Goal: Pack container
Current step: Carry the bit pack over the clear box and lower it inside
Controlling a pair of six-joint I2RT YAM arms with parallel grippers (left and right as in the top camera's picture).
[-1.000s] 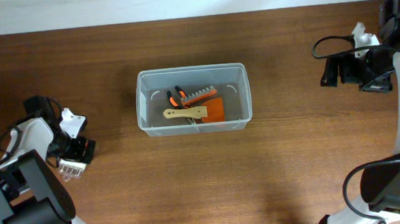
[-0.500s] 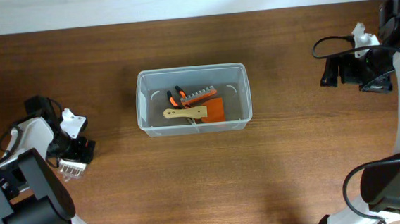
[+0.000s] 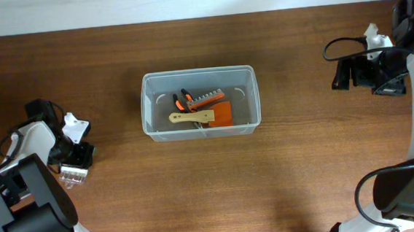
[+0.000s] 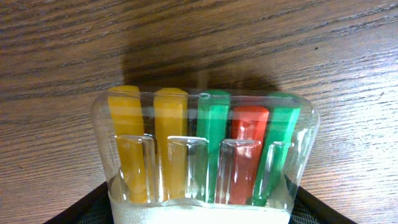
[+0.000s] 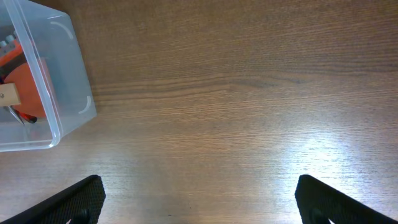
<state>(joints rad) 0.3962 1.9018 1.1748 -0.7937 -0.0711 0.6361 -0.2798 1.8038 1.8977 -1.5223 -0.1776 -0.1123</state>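
Note:
The clear plastic container (image 3: 197, 73) stands mid-table and holds orange-handled pliers (image 3: 182, 99), a wooden-handled tool (image 3: 191, 118) and an orange piece (image 3: 223, 114). Its corner also shows in the right wrist view (image 5: 59, 81). My left gripper (image 3: 77, 156) is at the far left, shut on a clear pack of yellow, green and red sticks (image 3: 71, 174), which lies low over the table. In the left wrist view the pack (image 4: 202, 146) fills the space between the fingers of the left gripper (image 4: 199, 208). My right gripper (image 3: 341, 74) is open and empty at the far right, shown in the right wrist view (image 5: 199, 199) over bare wood.
The brown wooden table (image 3: 197, 190) runs to a white wall strip at the back. The right arm's cable (image 3: 341, 42) loops above the right gripper. Both arm bases sit at the front corners.
My left gripper has closed on the pack. The right arm and the container have not moved.

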